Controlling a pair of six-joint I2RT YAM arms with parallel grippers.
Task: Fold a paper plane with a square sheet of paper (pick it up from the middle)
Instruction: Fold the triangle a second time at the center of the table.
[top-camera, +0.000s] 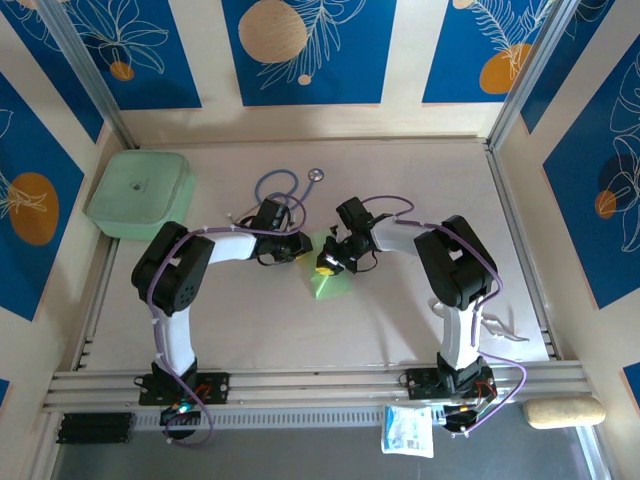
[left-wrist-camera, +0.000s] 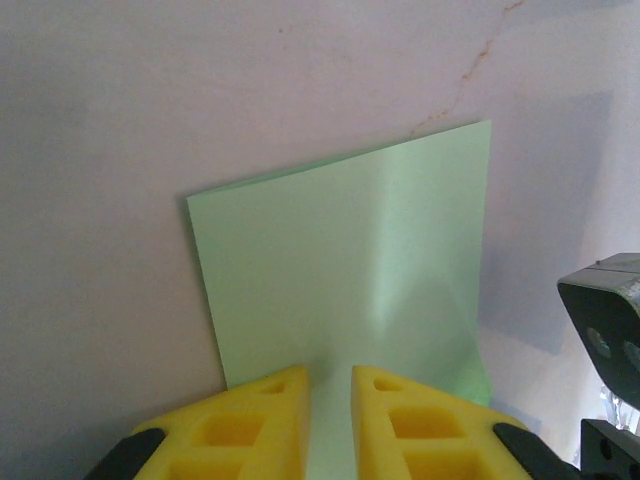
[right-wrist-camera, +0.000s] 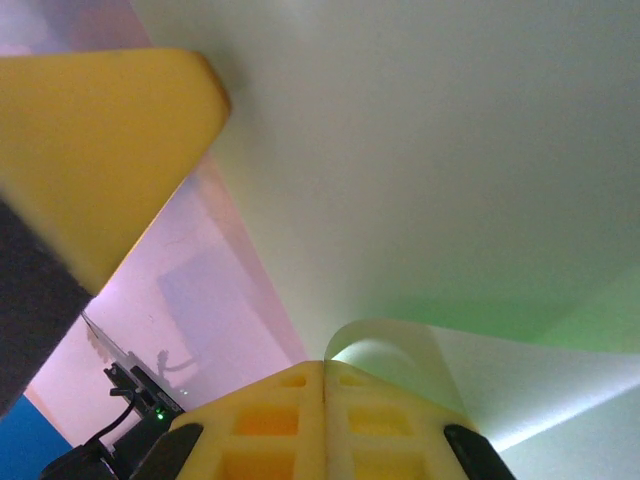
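The square sheet of paper (top-camera: 330, 285) is pale green and is held up over the table between both grippers, near the table's middle. In the left wrist view the sheet (left-wrist-camera: 340, 260) spreads away from my left gripper (left-wrist-camera: 330, 385). Its yellow jaws stand a narrow gap apart, with paper filling the gap. From above, the left gripper (top-camera: 303, 248) is at the sheet's left edge. My right gripper (right-wrist-camera: 323, 365) is shut on a curled edge of the sheet (right-wrist-camera: 450, 150), seen from underneath. From above, the right gripper (top-camera: 326, 264) sits close beside the left one. One of the left gripper's fingers (right-wrist-camera: 100, 150) shows at upper left.
A mint-green box (top-camera: 140, 192) with rounded corners sits at the far left. The blue stethoscope (top-camera: 285, 190) lies just behind the grippers. A white packet (top-camera: 408, 430) and a beige lump (top-camera: 565, 411) rest by the front rail. Metal rails border the table's left and right sides.
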